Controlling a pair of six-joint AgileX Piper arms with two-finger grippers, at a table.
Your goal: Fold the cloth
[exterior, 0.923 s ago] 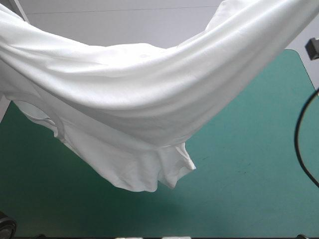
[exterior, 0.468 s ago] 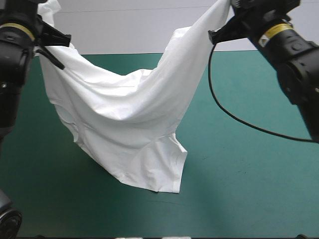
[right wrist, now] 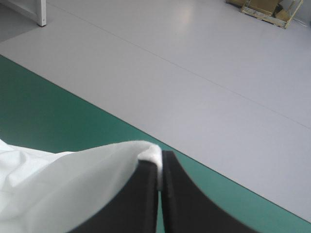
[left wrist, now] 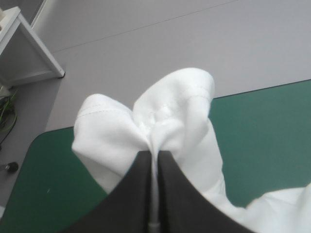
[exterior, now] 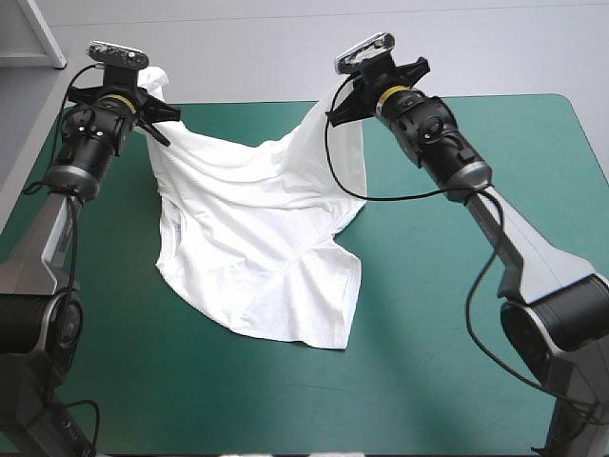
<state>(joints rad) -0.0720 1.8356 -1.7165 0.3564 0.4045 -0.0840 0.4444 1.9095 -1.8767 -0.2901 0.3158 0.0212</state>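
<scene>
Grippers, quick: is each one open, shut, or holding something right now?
Left gripper: shut on the white short-sleeved T-shirt, pinching a bunched edge.
Right gripper: shut on the same T-shirt, pinching another edge.

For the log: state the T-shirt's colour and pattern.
Plain white short-sleeved T-shirt, no print; clearest in the high view.

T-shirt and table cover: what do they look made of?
T-shirt: thin, soft white knit, probably cotton jersey, matte; it drapes in loose folds and shows a stitched hem. Teal-green cover: smooth matte sheet, perhaps rubber or vinyl; no weave visible.
</scene>
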